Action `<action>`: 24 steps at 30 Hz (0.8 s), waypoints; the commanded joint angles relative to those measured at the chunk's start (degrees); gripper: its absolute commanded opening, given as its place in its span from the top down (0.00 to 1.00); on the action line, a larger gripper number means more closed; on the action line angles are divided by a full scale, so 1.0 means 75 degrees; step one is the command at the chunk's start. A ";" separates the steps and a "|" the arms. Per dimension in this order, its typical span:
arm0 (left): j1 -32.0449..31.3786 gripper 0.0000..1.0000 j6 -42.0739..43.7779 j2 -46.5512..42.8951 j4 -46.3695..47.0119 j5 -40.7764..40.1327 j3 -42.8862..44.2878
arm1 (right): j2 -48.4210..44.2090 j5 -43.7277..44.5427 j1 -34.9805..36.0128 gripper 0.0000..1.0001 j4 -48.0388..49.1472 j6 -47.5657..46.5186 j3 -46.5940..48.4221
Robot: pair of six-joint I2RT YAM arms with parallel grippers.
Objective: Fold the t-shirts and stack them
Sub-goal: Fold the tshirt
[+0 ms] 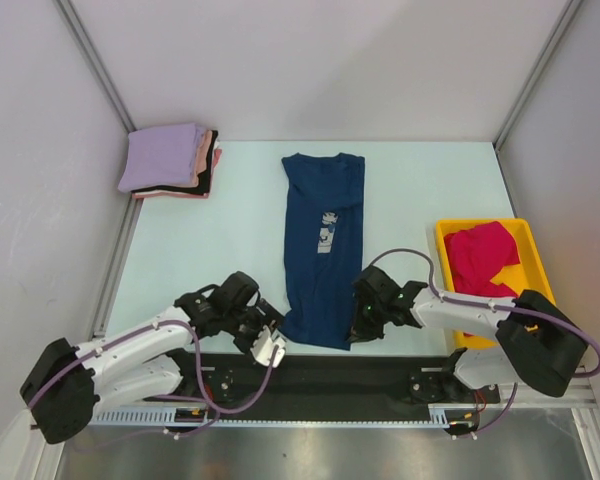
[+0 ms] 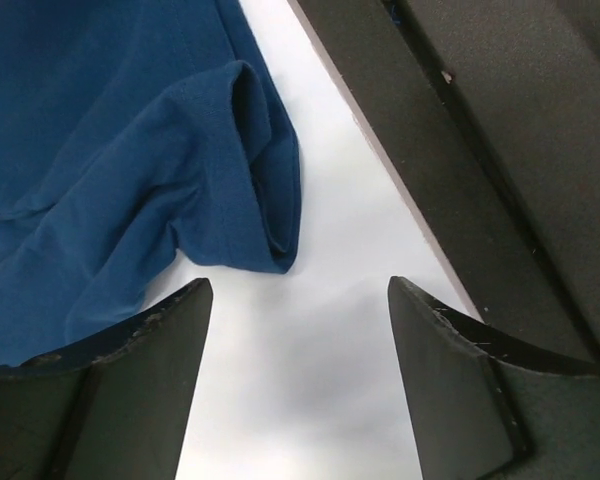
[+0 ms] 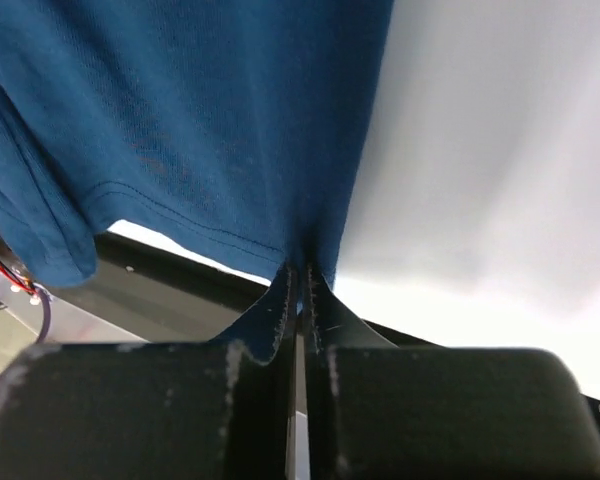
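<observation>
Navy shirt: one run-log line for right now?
navy t-shirt: laid flat | right tool: shut on its near hem | left tool: open, beside near-left corner, no grip | folded stack: far-left corner

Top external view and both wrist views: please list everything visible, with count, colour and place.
navy t-shirt: one, navy blue with a small white print, laid lengthwise mid-table, hem toward the arms
stack of folded t-shirts: one pile, lavender on top, pink and black layers beneath, far-left corner
crimson t-shirt: one, crimson, bunched in the tray
yellow tray: one, yellow, right side of the table
table: one, pale, under everything
black rail: one, black, along the near edge
left gripper: one, black fingers, open, just short of the shirt's near-left corner
right gripper: one, black fingers, shut on the shirt's near-right hem corner
</observation>
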 commanded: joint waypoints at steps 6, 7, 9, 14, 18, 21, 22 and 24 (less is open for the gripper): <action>-0.2116 0.28 -0.2027 -0.0011 0.1161 -0.1440 -0.0260 | -0.1325 0.0233 -0.0080 1.00 -0.1223 -0.0046 -0.0839; -0.2363 0.28 -0.2218 -0.0047 0.1314 -0.1620 -0.0424 | -0.1385 0.0210 -0.0115 1.00 -0.1281 -0.0186 -0.0909; -0.2670 0.27 -0.2778 -0.0059 0.1573 -0.1797 -0.0414 | -0.1525 0.0187 -0.0221 1.00 -0.1422 -0.0350 -0.0945; -0.2682 0.25 -0.2935 0.0081 0.2250 -0.2043 -0.0437 | -0.1397 0.0034 -0.0221 0.81 -0.1141 -0.0690 -0.0677; -0.2693 0.26 -0.2607 0.0421 0.2909 -0.2196 -0.0531 | -0.1455 0.0268 -0.0221 0.62 -0.1656 -0.0889 -0.0488; -0.2763 0.29 -0.2595 0.0725 0.2804 -0.2008 -0.0508 | -0.1643 0.0350 -0.0175 0.59 -0.1786 -0.0902 -0.0546; -0.2787 0.30 -0.2571 0.0749 0.2781 -0.2020 -0.0600 | -0.1666 0.0374 -0.0128 0.59 -0.1774 -0.0832 -0.0581; -0.2811 0.36 -0.2513 0.0749 0.2862 -0.2043 -0.0718 | -0.1643 0.0269 -0.0022 0.61 -0.1470 -0.0645 -0.0675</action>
